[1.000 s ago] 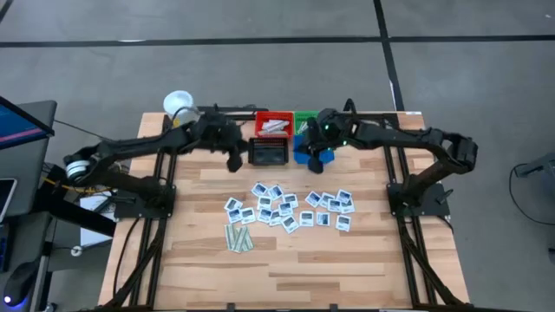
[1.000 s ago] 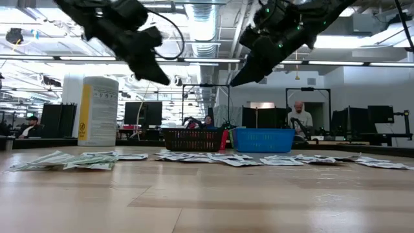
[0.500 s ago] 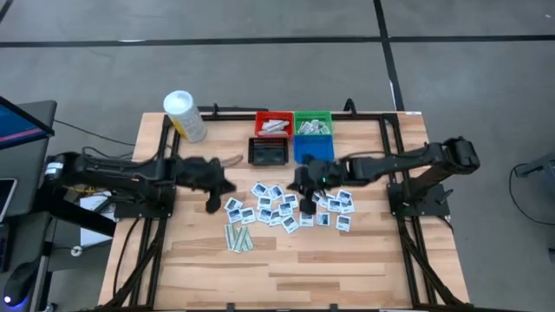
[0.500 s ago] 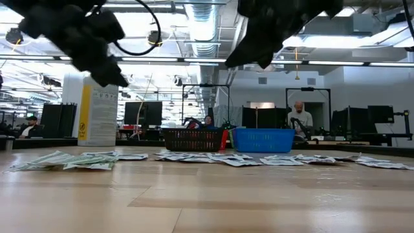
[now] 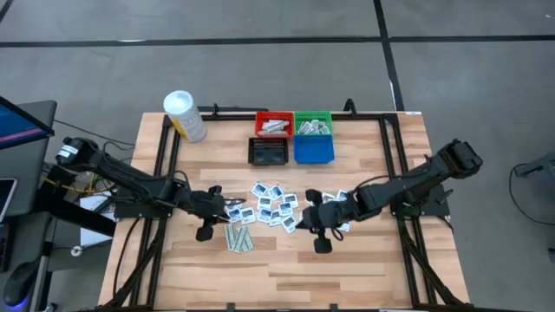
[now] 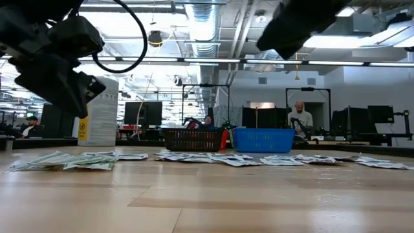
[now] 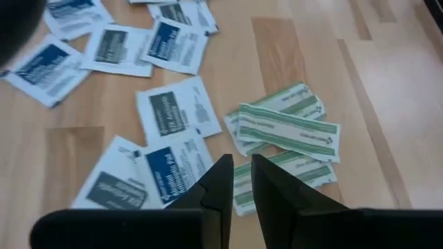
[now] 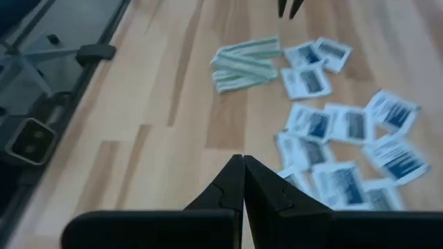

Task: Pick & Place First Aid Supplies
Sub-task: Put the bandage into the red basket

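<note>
Jaws narrowly parted on left gripper [image 7: 236, 181] above packets [image 7: 173, 114]; right gripper [image 8: 243, 181] closed.

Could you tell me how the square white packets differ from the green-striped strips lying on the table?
The square white packets are roughly square with dark blue print; the green-striped strips are long, narrow and pale with green bands. The packets are many and spread in a wide scatter across the middle of the table; the strips are few and lie overlapping in one small pile at the scatter's left end. Both are flat, sealed and lying loose on the wood.
</note>
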